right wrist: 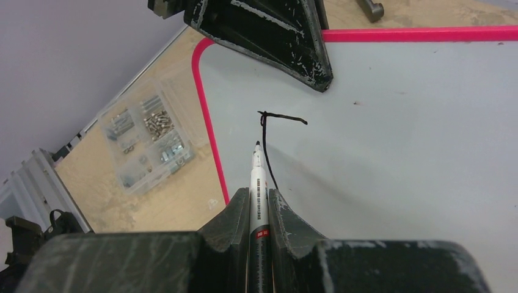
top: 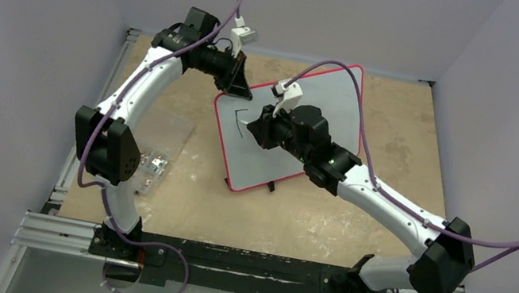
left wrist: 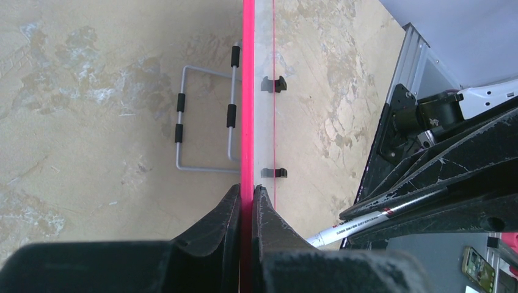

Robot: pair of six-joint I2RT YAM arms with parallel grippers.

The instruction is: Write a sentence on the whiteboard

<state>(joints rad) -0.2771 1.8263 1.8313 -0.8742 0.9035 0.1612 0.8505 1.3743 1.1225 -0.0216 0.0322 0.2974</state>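
The whiteboard (top: 329,98), white with a red rim, stands tilted at the table's middle. My left gripper (top: 239,85) is shut on its top rim (left wrist: 247,91), with one black finger on each side of the red edge (left wrist: 247,196). My right gripper (right wrist: 258,198) is shut on a white-and-black marker (right wrist: 258,177), which points at the board's face (right wrist: 397,134). Of the sentence (right wrist: 267,137), a vertical black stroke with a short bar at its top shows near the board's left corner. The marker tip sits just left of that stroke. The marker (left wrist: 360,223) also shows in the left wrist view.
A clear plastic box of screws (top: 156,151) lies on the table left of the board. A grey wire stand (left wrist: 204,119) with black sleeves rests on the tabletop behind the board. Walls close in at the left, right and back.
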